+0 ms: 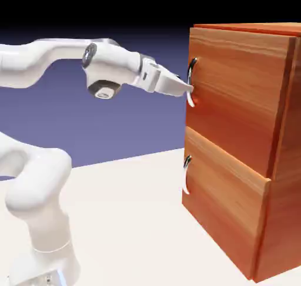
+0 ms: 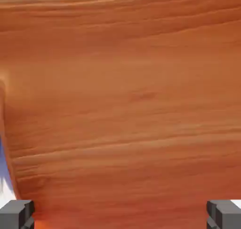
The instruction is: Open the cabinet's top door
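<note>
- Gripper (image 1: 187, 90) sits right of centre in the upper half of the exterior view, its pale fingers pointing right and slightly down at the top door's handle (image 1: 191, 82).
- Its tips reach the lower part of that curved silver bar; whether they touch it or grip it cannot be told from this side view.
- In the hand view, the two grey fingertips (image 2: 16, 214) sit at the bottom left and bottom right corners, spread wide apart, with nothing seen between them but wood.
- That view is almost filled by the reddish-brown grain of the top door (image 2: 127, 101), very close to the camera; a thin strip of blue-violet shows at the lower left edge.
- White arm (image 1: 41, 179) rises from the lower left of the exterior view, bends back, and runs horizontally across the upper left toward the cabinet.
- Standing at the right side of the exterior view, the cabinet (image 1: 282, 179) is a tall wood-grain box with two stacked front panels.
- Top door (image 1: 235, 97) is the upper panel, in the upper right of the frame, its handle near its left edge.
- Below it, the lower panel (image 1: 220, 197) carries its own silver handle (image 1: 186, 174) near its left edge.
- Pale table surface (image 1: 129, 220) spreads across the lower middle of the frame, under arm and cabinet.
</note>
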Available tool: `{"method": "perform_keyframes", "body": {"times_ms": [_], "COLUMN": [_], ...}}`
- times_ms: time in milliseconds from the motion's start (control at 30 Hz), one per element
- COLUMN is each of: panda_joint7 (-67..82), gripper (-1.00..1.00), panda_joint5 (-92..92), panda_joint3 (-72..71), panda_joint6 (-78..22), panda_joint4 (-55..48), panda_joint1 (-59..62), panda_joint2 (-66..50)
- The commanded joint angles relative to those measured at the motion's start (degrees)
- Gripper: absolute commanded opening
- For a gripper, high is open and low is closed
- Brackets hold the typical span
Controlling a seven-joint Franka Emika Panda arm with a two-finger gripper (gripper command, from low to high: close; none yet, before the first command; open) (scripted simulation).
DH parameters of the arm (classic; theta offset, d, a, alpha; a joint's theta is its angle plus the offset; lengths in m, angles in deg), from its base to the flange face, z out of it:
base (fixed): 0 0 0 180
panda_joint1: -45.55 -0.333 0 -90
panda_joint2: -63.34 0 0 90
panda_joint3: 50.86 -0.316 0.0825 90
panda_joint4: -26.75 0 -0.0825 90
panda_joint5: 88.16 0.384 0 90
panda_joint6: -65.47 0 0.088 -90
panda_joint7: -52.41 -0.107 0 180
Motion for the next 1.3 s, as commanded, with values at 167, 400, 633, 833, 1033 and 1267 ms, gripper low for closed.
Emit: {"method": "perform_keyframes", "body": {"times_ms": [167, 400, 633, 833, 1033, 1267], "panda_joint7": [8.16, 17.68, 27.2, 30.76, 32.33, 36.46], "gripper": [0.0, 0.0, 0.0, 0.0, -1.0, -1.0], "panda_joint5": [14.96, 32.4, 49.85, 56.97, 59.22, 53.69], "panda_joint3": [-6.69, -14.49, -22.29, -26.13, -26.88, -15.08], "panda_joint6": [-1.37, -2.96, -4.55, -6.49, -10.38, -22.74], "panda_joint4": [-1.5, -3.25, -5.0, -8.19, -10.12, 4.42], "panda_joint1": [5.44, 11.79, 18.13, 24.26, 28.61, 15.02], "panda_joint2": [4.89, 10.59, 16.29, 17.48, 16.94, 20.14]}}
